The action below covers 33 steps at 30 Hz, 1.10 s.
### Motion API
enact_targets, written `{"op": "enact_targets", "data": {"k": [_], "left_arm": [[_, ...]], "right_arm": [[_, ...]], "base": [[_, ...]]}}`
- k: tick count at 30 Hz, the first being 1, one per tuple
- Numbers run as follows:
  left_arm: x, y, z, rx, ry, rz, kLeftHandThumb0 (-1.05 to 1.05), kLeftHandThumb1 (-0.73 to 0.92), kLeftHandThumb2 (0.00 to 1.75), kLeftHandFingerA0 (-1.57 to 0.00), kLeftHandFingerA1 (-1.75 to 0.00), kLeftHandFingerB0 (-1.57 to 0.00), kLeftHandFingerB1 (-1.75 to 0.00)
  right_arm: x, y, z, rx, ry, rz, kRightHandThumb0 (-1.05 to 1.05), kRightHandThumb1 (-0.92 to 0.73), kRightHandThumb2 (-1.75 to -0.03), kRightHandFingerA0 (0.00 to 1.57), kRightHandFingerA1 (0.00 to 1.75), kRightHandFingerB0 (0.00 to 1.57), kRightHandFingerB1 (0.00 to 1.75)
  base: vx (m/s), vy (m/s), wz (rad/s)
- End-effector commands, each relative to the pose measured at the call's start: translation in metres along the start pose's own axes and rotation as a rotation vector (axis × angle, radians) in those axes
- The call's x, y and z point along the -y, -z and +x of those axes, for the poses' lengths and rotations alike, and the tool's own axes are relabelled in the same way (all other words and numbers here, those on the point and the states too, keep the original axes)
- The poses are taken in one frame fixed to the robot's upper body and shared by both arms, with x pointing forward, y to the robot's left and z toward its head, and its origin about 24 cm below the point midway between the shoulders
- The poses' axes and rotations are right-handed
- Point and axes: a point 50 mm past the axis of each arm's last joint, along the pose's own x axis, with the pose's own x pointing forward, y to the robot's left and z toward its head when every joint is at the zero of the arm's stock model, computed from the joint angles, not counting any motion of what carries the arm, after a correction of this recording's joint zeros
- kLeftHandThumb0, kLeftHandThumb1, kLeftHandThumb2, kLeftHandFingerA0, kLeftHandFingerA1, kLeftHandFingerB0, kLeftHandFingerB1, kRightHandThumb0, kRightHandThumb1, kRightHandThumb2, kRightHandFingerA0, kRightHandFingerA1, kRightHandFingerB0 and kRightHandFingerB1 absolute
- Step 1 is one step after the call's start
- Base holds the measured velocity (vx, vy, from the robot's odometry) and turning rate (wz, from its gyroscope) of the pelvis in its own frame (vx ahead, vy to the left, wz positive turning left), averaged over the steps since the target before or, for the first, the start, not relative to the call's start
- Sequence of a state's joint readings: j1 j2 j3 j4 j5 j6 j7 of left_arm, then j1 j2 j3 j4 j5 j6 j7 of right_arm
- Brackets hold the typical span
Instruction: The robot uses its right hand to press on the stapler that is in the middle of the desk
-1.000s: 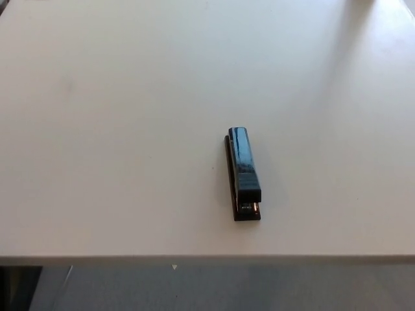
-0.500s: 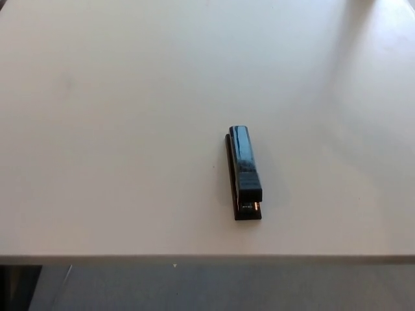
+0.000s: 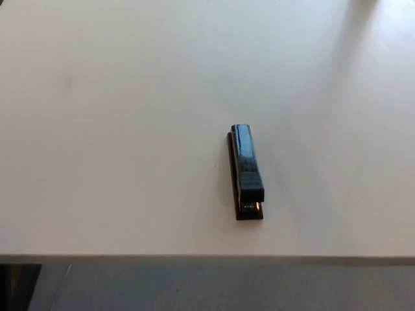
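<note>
We see a black stapler (image 3: 246,170) lying lengthwise on the white desk (image 3: 117,142), right of centre, near the front edge. Neither hand shows, so we cannot tell their state.

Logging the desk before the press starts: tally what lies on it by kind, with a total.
Black stapler: 1
Robot hands in view: 0
Total on the white desk: 1
</note>
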<state>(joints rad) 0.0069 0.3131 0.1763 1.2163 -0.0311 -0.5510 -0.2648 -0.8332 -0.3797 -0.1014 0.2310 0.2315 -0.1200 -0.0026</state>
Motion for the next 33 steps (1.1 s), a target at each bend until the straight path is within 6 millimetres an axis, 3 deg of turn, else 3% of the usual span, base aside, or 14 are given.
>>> {"op": "enact_targets", "data": {"k": [1, 4, 5, 6, 7, 9, 12, 14, 15, 17, 25, 29, 30, 33], "left_arm": [[-0.005, -0.003, 0.002, -0.009, -0.004, 0.058, -0.72, 0.88, 0.67, -0.20, -0.31, -0.20, -0.28], [-0.002, -0.003, 0.002, 0.003, -0.012, 0.058, -0.73, 0.89, 0.67, -0.21, -0.33, -0.22, -0.29], [-0.001, -0.003, 0.001, 0.006, -0.013, 0.066, -0.74, 0.89, 0.65, -0.24, -0.33, -0.23, -0.28], [0.000, -0.004, 0.001, 0.014, -0.008, 0.062, -0.73, 0.89, 0.68, -0.21, -0.32, -0.21, -0.29], [0.000, -0.005, 0.002, 0.021, 0.000, 0.056, -0.74, 0.89, 0.68, -0.21, -0.33, -0.21, -0.29], [0.001, -0.006, 0.003, 0.021, -0.002, 0.054, -0.73, 0.89, 0.67, -0.22, -0.33, -0.22, -0.29], [0.002, -0.006, 0.005, 0.000, -0.003, 0.071, -0.74, 0.89, 0.67, -0.24, -0.33, -0.22, -0.28], [0.003, -0.007, 0.005, 0.015, 0.004, 0.059, -0.77, 0.89, 0.67, -0.22, -0.34, -0.21, -0.30], [0.004, -0.008, 0.006, 0.024, 0.001, 0.055, -0.77, 0.89, 0.67, -0.22, -0.34, -0.21, -0.30], [0.004, -0.009, 0.007, 0.018, 0.011, 0.075, -0.76, 0.90, 0.68, -0.21, -0.34, -0.21, -0.29], [0.007, -0.011, 0.008, 0.029, 0.015, 0.086, -0.73, 0.90, 0.67, -0.24, -0.34, -0.23, -0.29], [0.007, -0.013, 0.010, 0.034, 0.019, 0.078, -0.76, 0.86, 0.68, -0.24, -0.35, -0.22, -0.29], [0.008, -0.013, 0.010, 0.035, 0.021, 0.082, -0.76, 0.87, 0.67, -0.24, -0.35, -0.22, -0.29], [0.008, -0.016, 0.012, 0.038, 0.019, 0.070, -0.77, 0.87, 0.67, -0.25, -0.35, -0.23, -0.29]], "right_arm": [[-0.069, 0.028, 0.009, -0.170, -0.004, 0.034, -0.15, -0.77, -0.70, 1.22, 1.18, 0.77, 1.21], [-0.099, 0.047, 0.007, -0.253, -0.011, 0.083, -0.15, -0.75, -0.74, 1.17, 1.21, 0.82, 1.11], [-0.106, 0.052, 0.005, -0.283, -0.033, 0.137, -0.16, -0.79, -0.69, 1.16, 1.24, 0.76, 1.17], [-0.111, 0.055, 0.003, -0.304, -0.042, 0.130, -0.27, -0.80, -0.63, 1.17, 1.07, 0.71, 0.84], [-0.117, 0.059, 0.001, -0.330, -0.050, 0.100, -0.31, -0.81, -0.64, 1.14, 1.16, 0.66, 0.79], [-0.126, 0.066, -0.005, -0.361, -0.078, 0.123, -0.31, -0.83, -0.65, 1.18, 1.10, 0.70, 0.87], [-0.139, 0.078, -0.015, -0.404, -0.097, 0.138, -0.14, -0.78, -0.74, 1.18, 1.25, 0.77, 0.92], [-0.147, 0.085, -0.022, -0.424, -0.120, 0.141, -0.15, -0.80, -0.69, 1.19, 1.20, 0.72, 1.12], [-0.149, 0.087, -0.023, -0.429, -0.127, 0.133, -0.15, -0.80, -0.69, 1.19, 1.20, 0.72, 1.12], [-0.160, 0.100, -0.037, -0.487, -0.150, 0.177, -0.13, -0.74, -0.75, 1.13, 1.36, 0.70, 1.35], [-0.186, 0.121, -0.069, -0.630, -0.193, 0.155, -0.17, -0.81, -0.64, 1.22, 1.05, 0.74, 1.07], [-0.192, 0.136, -0.092, -0.713, -0.210, 0.174, -0.16, -0.80, -0.64, 1.24, 1.14, 0.70, 1.19], [-0.193, 0.138, -0.095, -0.727, -0.211, 0.169, -0.18, -0.79, -0.63, 1.24, 1.14, 0.71, 1.09], [-0.198, 0.141, -0.108, -0.736, -0.229, 0.152, -0.20, -0.78, -0.63, 1.21, 1.18, 0.69, 1.11]], "base": [[0.00, 0.000, 0.00], [0.00, 0.000, 0.00], [0.00, 0.000, 0.00], [0.00, 0.000, 0.00], [0.00, 0.000, 0.00], [0.00, 0.000, 0.00], [0.00, 0.000, 0.00], [0.00, 0.000, 0.00], [0.00, 0.000, 0.00], [0.00, 0.000, 0.00], [0.00, 0.000, 0.00], [0.00, 0.000, 0.00], [0.00, 0.000, 0.00], [0.00, 0.000, 0.00]]}}
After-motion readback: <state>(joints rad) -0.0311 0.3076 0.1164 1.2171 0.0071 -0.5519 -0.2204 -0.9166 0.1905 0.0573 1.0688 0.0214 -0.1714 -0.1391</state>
